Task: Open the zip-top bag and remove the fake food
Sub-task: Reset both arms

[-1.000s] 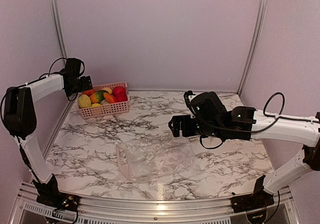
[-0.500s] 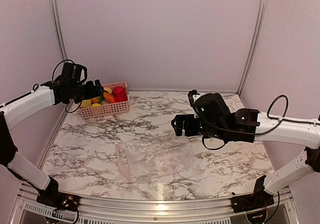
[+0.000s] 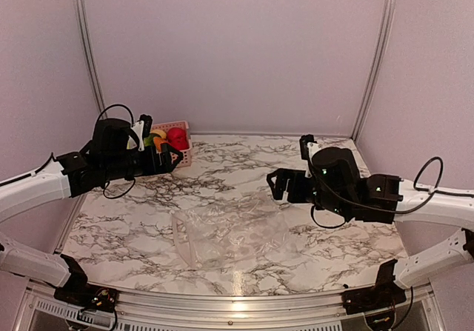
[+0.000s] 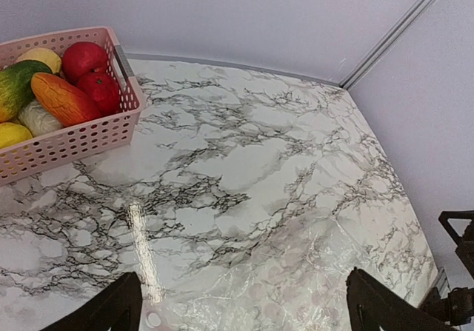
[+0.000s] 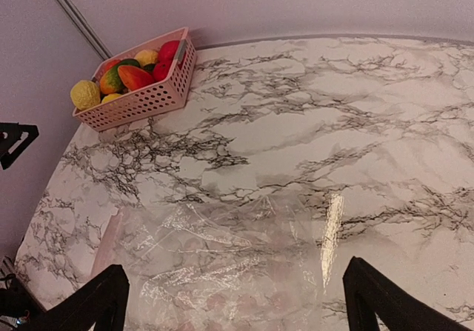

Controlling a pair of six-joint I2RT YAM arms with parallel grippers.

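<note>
left gripper [image 4: 241, 310]: spread wide, empty, swung right past pink basket [image 3: 183, 155] | right gripper [image 5: 233, 305]: spread wide, empty, drifted right | zip-top bag [image 3: 229, 235]: unmoved, near-centre | fake food [image 3: 176, 135]: in pink basket, far left

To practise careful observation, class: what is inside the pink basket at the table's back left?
The pink basket holds fake food heaped together: red pieces, an orange one, a green one, yellow ones and a cream one. Anything beneath that top layer is covered.

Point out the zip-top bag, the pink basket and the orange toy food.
zip-top bag [image 3: 229, 236]: top external view, middle of the clear plastic.
pink basket [image 4: 70, 142]: left wrist view, perforated front wall.
orange toy food [image 4: 65, 100]: left wrist view, its middle.
</note>
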